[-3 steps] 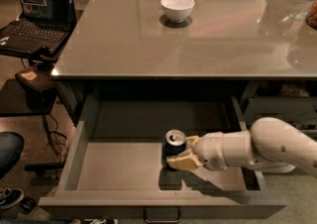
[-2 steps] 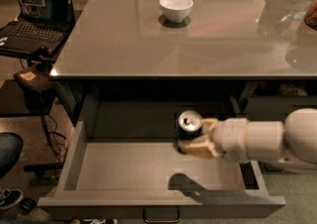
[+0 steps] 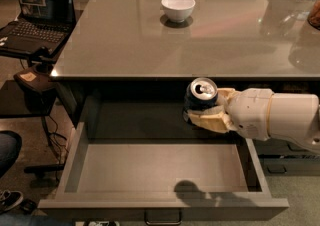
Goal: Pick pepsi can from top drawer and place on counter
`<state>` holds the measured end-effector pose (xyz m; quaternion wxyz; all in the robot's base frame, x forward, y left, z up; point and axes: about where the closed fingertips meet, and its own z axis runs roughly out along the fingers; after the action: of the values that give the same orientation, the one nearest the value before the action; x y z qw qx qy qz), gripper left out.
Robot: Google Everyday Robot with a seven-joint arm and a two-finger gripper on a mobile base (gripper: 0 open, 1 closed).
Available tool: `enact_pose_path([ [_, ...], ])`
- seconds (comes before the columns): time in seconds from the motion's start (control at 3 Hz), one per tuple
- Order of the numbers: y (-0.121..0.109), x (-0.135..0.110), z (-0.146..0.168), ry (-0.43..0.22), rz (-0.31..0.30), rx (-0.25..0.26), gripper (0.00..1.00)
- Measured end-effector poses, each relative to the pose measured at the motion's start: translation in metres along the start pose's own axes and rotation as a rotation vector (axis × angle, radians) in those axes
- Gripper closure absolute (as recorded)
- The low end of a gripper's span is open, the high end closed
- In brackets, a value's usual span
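The pepsi can (image 3: 201, 96), dark blue with a silver top and pull tab, is held upright in the air above the open top drawer (image 3: 150, 167), just below the counter's front edge. My gripper (image 3: 206, 109) reaches in from the right and is shut on the can, with tan fingers (image 3: 210, 120) wrapped around its lower side. The white arm extends off to the right. The drawer floor is bare and carries the shadow of the can near its front. The glossy grey counter (image 3: 150, 40) spreads above and behind.
A white bowl (image 3: 178, 7) stands on the counter at the back centre. A laptop (image 3: 35, 12) sits on a small dark side table at the left. Narrower dark drawers are at the right under the arm. A person's shoe and leg show at the lower left.
My gripper has lifted the pepsi can off the drawer floor and raised it to just under the counter's edge. The drawer floor now shows only a shadow.
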<state>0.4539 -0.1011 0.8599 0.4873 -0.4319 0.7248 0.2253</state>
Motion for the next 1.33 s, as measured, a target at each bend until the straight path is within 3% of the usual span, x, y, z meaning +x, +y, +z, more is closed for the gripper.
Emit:
enact_pose_path([
  [0.33,-0.036,-0.013,0.016,0.007,-0.027,0.035,1.0],
  [0.67,-0.101,-0.062,0.024,0.035,-0.107,0.127,1.0],
  [1.0,-0.155,-0.104,0.03,0.08,-0.149,0.203,1.0],
  [1.33,-0.181,-0.129,0.074,0.124,-0.188,0.15,1.0],
])
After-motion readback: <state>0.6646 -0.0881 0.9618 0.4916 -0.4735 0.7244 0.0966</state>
